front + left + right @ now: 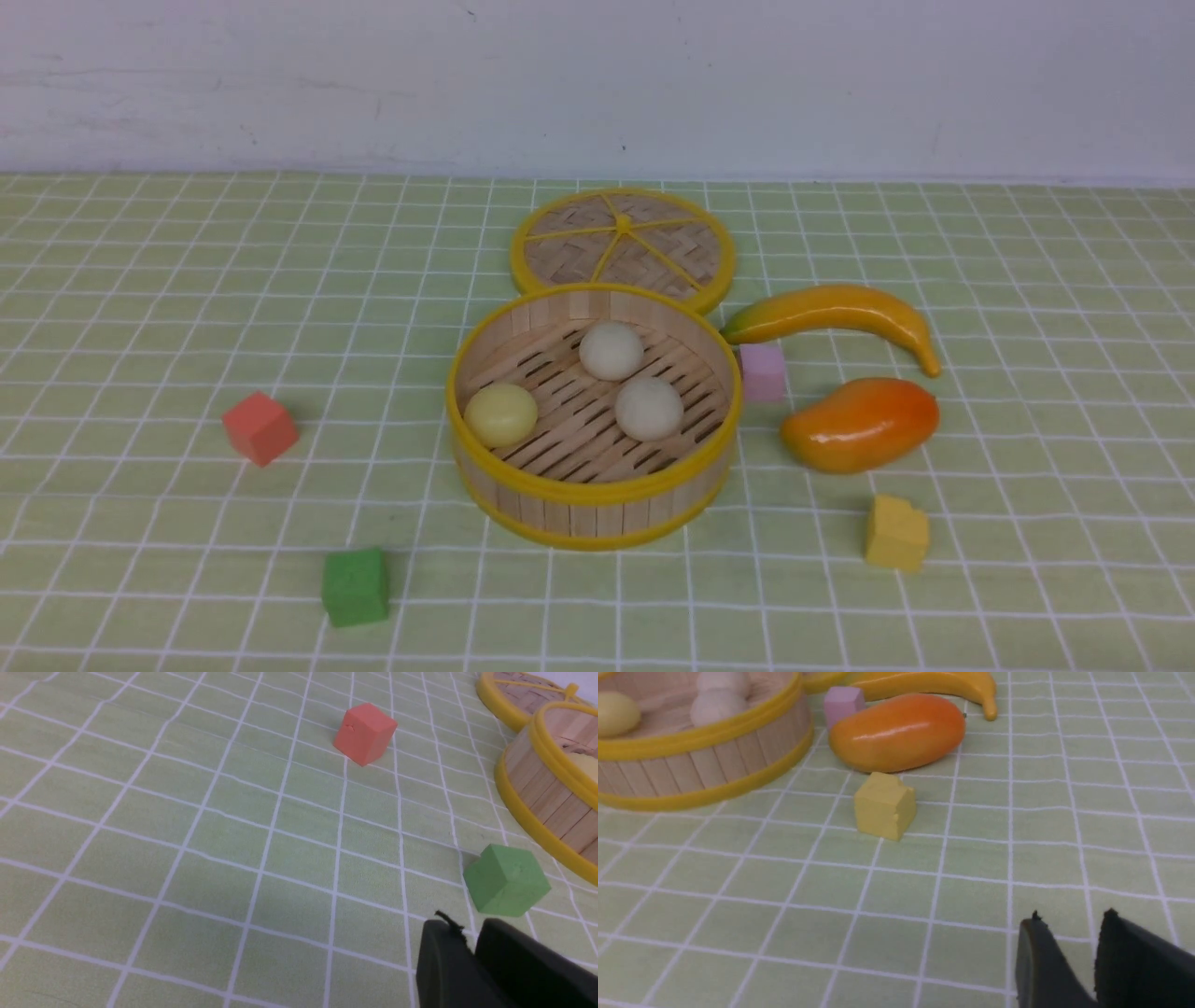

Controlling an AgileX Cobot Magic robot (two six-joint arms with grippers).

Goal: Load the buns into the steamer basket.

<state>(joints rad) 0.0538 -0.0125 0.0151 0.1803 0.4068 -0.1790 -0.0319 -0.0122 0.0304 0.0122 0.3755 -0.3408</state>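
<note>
The steamer basket (595,527), a round bamboo vessel with a slatted floor and yellow rims, stands upright on the bench (1055,579), which bears a green cloth with a white grid. Within its wall lie all three buns: the pale yellow bun (501,415) at the left side, and two off-white buns, one (611,351) farther back and one (650,409) slightly nearer and to the right. The woven lid (569,257) lies flat directly behind the basket. To the right, a pink cube (763,372) is situated just beside the basket wall, near the banana (840,308); the mango (859,425) lies nearer the viewer than the banana, and a yellow cube (897,533) nearer still. To the left, well apart from the basket, are a red cube (260,428) and, nearer the viewer, a green cube (356,587). The left tool (474,952), dark and partly within its wrist view, shows its tips close to one another; whether they meet cannot be determined. The right tool (1078,947) has its tips apart, with bare cloth visible between them.
</note>
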